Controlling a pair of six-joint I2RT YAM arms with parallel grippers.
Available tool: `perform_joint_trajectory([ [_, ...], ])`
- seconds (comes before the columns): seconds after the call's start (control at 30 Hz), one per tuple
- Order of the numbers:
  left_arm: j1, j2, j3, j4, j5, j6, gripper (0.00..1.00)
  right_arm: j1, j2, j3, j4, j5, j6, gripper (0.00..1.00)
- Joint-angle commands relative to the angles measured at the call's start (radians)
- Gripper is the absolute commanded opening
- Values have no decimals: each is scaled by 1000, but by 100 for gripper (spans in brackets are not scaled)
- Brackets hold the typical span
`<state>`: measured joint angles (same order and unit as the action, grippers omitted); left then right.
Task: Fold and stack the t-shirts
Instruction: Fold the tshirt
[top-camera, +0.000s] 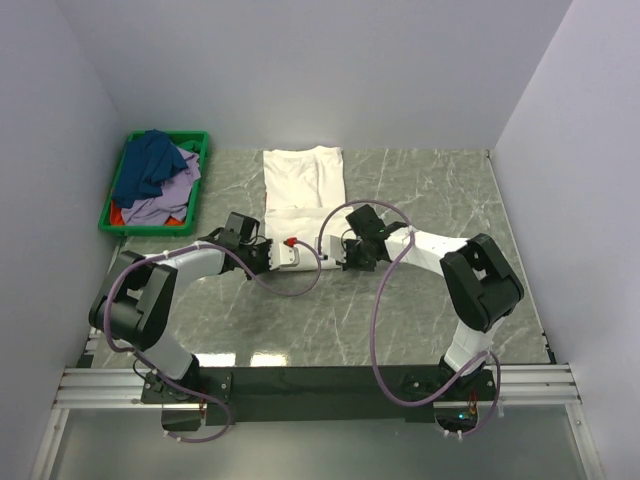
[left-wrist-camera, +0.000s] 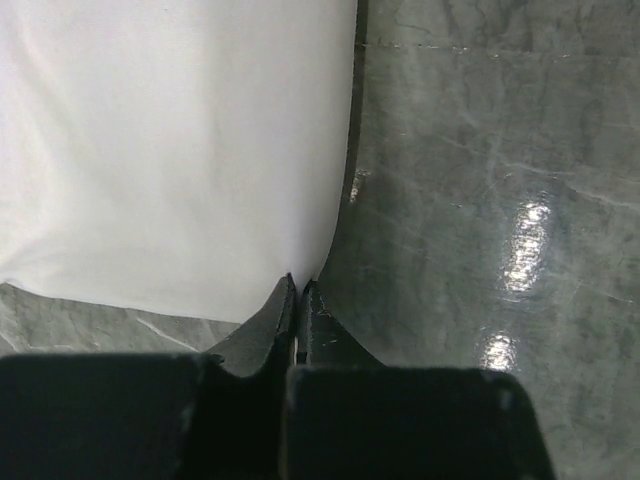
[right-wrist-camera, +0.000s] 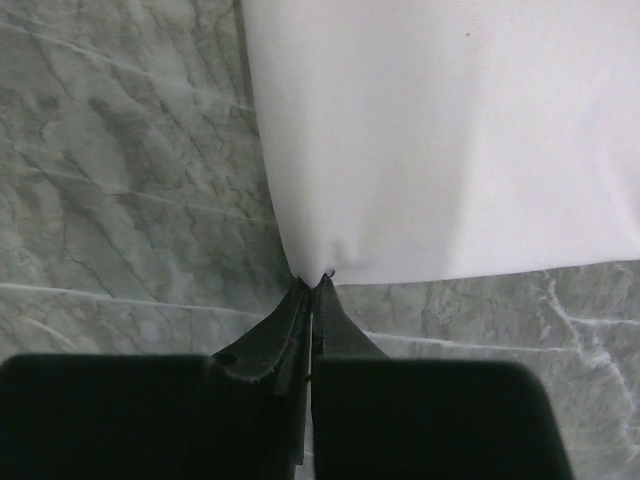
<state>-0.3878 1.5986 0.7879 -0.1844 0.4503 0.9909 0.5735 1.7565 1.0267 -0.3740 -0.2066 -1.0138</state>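
Because the next fold likely needs both hem corners raised together, the left fingers (left-wrist-camera: 268, 330) and right fingers (right-wrist-camera: 282, 335) are closed on one corner each of the white t-shirt (top-camera: 303, 182) lying flat on the desk (top-camera: 420, 200).

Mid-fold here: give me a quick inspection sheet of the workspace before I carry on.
Surface: grey marbled table, glossy.
Job's things: white t-shirt partly folded mid-table; dark blue shirt, lavender shirt and red shirt heaped in the green crate at the far left.
Clutter: nothing seen.
Grippers: left gripper and right gripper, jaws each shut on a near hem corner of the white t-shirt.
Cables: purple cables loop loosely along both arms.
Surroundings: plain grey walls on three sides.
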Motion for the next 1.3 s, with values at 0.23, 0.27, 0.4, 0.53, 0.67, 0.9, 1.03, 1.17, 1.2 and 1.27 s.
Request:
perform_joint_trajectory([
  [0.23,-19,-202,16,-242,110,43,1,20,-219,-62,-155,-62,75,0],
  [0.27,-25,-228,4,-265,120,48,1,32,-242,-79,-184,-74,83,0],
  [0.4,-89,-365,-41,-397,154,71,1,78,-388,-132,-262,-105,129,0],
  [0.53,-137,-538,-64,-561,238,74,1,132,-531,-183,-351,-139,138,0],
  [0.67,-154,-664,-59,-699,315,110,1,193,-707,-208,-451,-157,126,0],
  [0.9,-154,-834,-13,-825,352,131,1,258,-839,-171,-507,-156,135,0],
  [1.03,-148,-849,42,-764,309,-7,1,244,-803,-78,-479,-111,129,0],
  [1.17,-19,-758,128,-745,359,6,1,165,-712,13,-470,-146,66,0],
  [1.2,21,-732,128,-745,384,23,1,146,-692,30,-473,-154,48,0],
  [1.27,110,-666,187,-750,412,57,1,86,-632,76,-473,-178,6,0],
])
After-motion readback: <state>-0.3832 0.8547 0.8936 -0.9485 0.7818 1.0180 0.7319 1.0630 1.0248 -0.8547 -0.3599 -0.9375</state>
